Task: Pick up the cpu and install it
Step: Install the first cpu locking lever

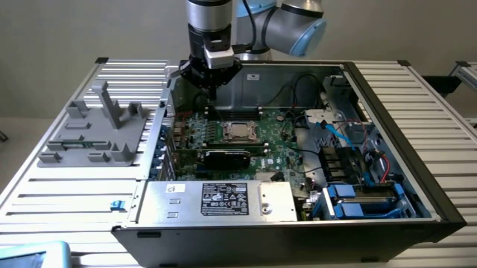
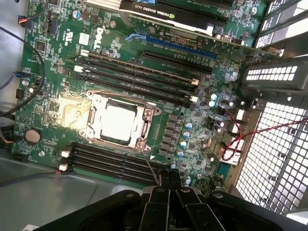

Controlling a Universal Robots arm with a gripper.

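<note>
Evidently empty: the claw [image 1: 211, 99] hung with its fingers pressed together, nothing between them, raised above the motherboard [image 2: 62, 53] just beside the socket [image 2: 94, 117]. The cpu [image 2: 119, 124] lay flat inside the socket, its shiny top facing up and the metal frame around it. The grey fixture [image 1: 104, 125] stood on the counter [image 1: 67, 195], well apart from the socket and outside the case [image 1: 417, 173]. Judgement: pick-up and placing looked done, since the chip was seated and the claw was clear. Could not tell whether the socket's frame was latched.
</note>
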